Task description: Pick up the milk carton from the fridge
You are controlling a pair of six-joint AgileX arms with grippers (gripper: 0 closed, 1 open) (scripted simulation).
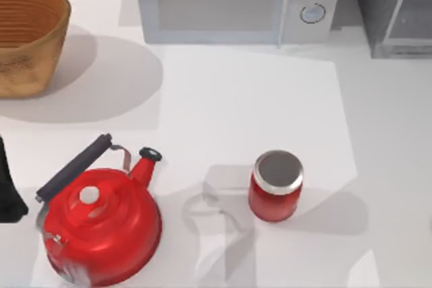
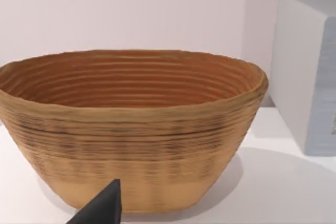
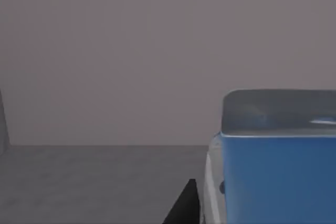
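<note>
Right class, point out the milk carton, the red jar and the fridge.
milk carton [image 3: 278, 177], right wrist view, blue side.
red jar [image 1: 272, 205], top view, red body under the lid.
fridge [image 1: 370, 5], top view, dark grey wall.

A: Where do the cameras sit?
B: One looks straight down on the table [image 1: 223, 99]. The left wrist faces the basket [image 2: 131, 129] nearby, shared with overhead. The right wrist sits close against the milk carton [image 3: 278, 177].
</note>
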